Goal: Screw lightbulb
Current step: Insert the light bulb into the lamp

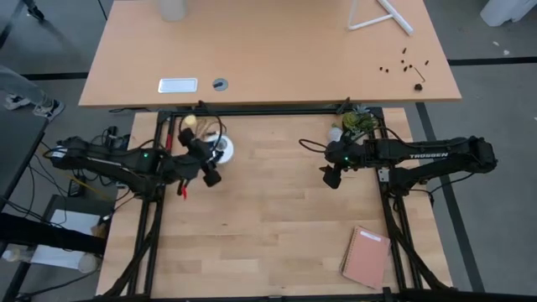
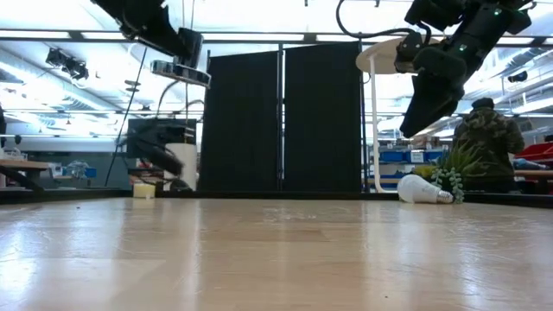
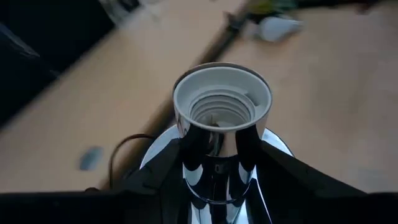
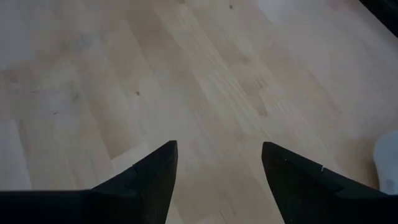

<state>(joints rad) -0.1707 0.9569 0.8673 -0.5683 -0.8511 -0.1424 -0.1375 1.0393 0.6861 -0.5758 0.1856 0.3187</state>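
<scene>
The white frosted lightbulb lies on its side on the wooden table, near the far edge beside a small green plant. It also shows in the low view and the left wrist view. My left gripper is shut on a chrome lamp socket with a white threaded opening, a round silver disc and a black cord. My right gripper is open and empty, high above the bare table, a little nearer than the bulb. My left gripper pinches the socket's chrome neck between its two fingers, just behind the white threaded collar. The opening faces up, with the disc below it. The socket is lifted clear of the table, its disc tilted.
A green plant stands beside the bulb at the far edge. A pink notebook lies at the near right. A yellowish object sits at the far left. A second table lies beyond. A person stands in the room behind.
</scene>
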